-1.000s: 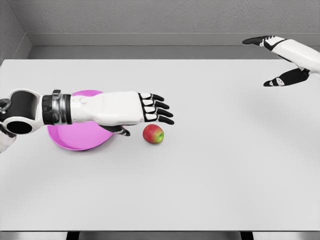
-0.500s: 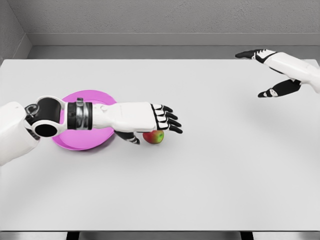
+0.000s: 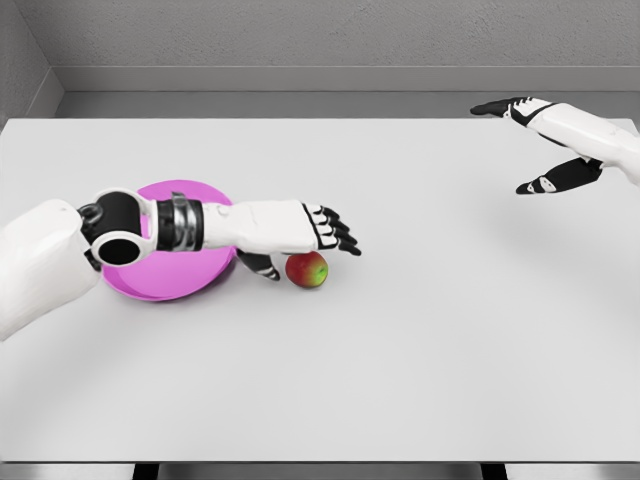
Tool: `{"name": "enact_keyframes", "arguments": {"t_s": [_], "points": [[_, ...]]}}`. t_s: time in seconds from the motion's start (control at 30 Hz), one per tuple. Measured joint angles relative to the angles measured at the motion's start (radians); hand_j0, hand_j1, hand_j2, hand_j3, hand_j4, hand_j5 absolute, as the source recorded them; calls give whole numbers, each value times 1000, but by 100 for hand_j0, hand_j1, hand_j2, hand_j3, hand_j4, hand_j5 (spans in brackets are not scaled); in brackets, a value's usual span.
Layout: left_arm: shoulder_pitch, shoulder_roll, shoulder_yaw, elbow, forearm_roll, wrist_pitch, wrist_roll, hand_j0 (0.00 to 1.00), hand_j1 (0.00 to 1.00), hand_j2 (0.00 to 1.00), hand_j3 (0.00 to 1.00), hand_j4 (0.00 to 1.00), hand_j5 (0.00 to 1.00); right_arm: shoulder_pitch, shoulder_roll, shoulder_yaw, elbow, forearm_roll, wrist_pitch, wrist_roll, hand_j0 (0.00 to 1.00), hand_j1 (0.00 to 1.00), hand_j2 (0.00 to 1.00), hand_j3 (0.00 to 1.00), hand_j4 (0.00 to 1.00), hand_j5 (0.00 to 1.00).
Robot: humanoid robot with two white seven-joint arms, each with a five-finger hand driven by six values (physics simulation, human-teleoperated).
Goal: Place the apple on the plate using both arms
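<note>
A red and green apple (image 3: 308,270) lies on the white table, just right of a pink plate (image 3: 165,275). My left hand (image 3: 305,250) reaches across the plate and hovers over the apple, fingers stretched above it and thumb down at its left side, not closed around it. The forearm hides the middle of the plate. My right hand (image 3: 525,145) hangs open over the far right of the table, well away from the apple.
The white table (image 3: 400,350) spans the view, with its front edge along the bottom. A grey wall runs behind it and along the left corner.
My left hand has reached right and lowered onto the apple, with the arm turning over the plate. The right hand shifted slightly left at first, then stayed still.
</note>
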Motion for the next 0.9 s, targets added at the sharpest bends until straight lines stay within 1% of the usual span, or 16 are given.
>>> {"name": "enact_keyframes", "arguments": {"t_s": [0.1, 0.37, 0.47, 0.9], "points": [[-5, -2, -12, 3, -1, 0, -9, 100, 100, 100, 100, 100, 100, 0, 0, 0, 0, 0, 0, 0, 100, 100, 100, 100, 100, 100], [-6, -9, -24, 5, -28, 2, -43, 92, 92, 92, 92, 92, 92, 0, 0, 1, -2, 0, 0, 0, 100, 100, 100, 100, 100, 100], [-15, -11, -26, 5, -34, 2, -53, 87, 87, 87, 87, 87, 87, -2, -3, 1, -4, 0, 0, 0, 100, 100, 100, 100, 100, 100], [-18, -35, -28, 12, -51, 6, -74, 86, 86, 86, 86, 86, 86, -6, -12, 0, -12, -1, 0, 0, 100, 100, 100, 100, 100, 100]]}}
